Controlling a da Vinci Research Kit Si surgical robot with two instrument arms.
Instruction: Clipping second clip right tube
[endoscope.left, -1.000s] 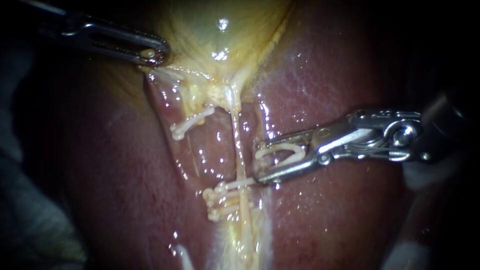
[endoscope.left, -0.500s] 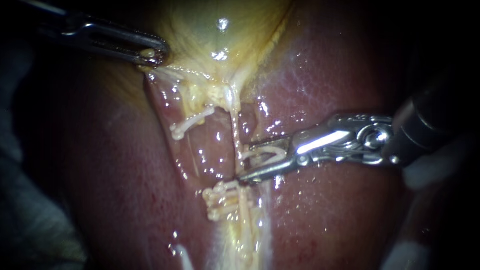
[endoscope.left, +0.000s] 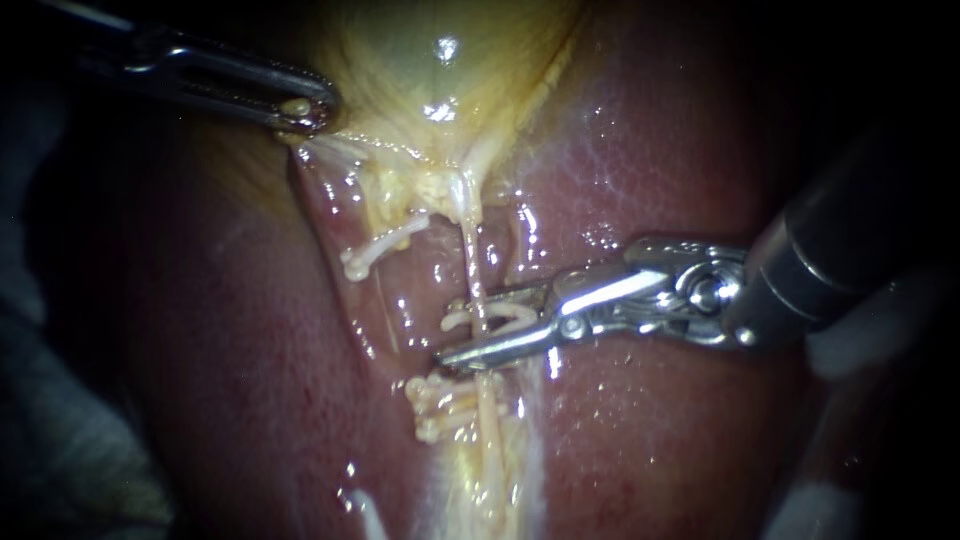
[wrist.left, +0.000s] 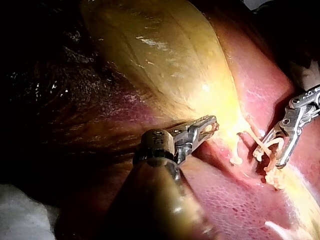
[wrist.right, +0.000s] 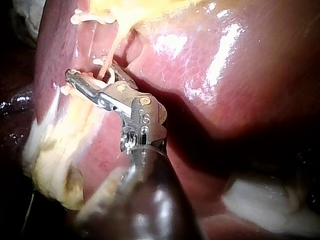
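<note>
A thin pale tube runs down from the yellow gallbladder over the liver. My right instrument comes in from the right. Its jaws stand apart and hold an open white clip, one jaw on each side of the tube. The right wrist view shows this instrument with the clip around the tube. Just below, a cluster of white clips sits on the same tube. My left instrument is shut on the gallbladder's edge at the upper left, also seen in its own view.
Another white clip lies across the tissue to the left of the tube. Wet red liver surrounds the site on both sides. White gauze shows at the right edge, under the right instrument's shaft.
My right instrument has slid left with its clip, from beside the tube to straddling it. The left instrument and the gallbladder have held still.
</note>
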